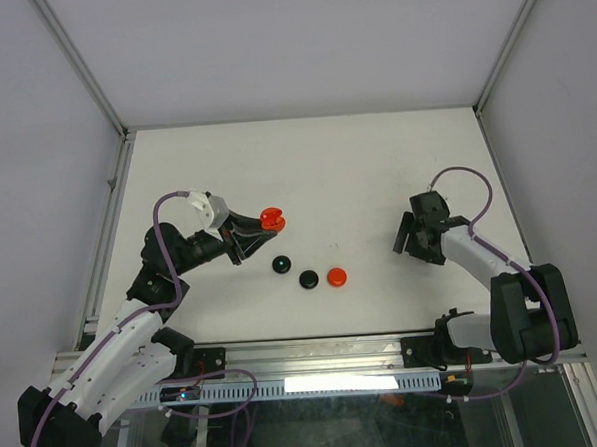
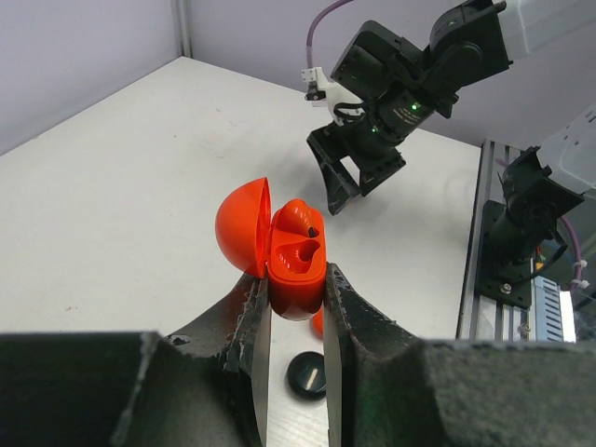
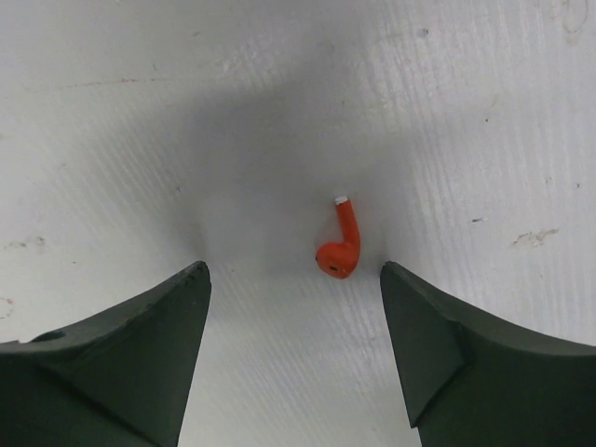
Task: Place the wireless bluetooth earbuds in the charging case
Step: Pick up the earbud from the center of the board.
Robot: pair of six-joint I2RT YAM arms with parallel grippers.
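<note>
Charging case (image 2: 296,250), base hidden within left gripper (image 2: 293,282)

No writing, label, brand, number or sign could be read in any of the views. The red charging case (image 2: 296,270) showed plain surfaces with no legible marking, and so did the red earbud (image 3: 341,244).
</note>
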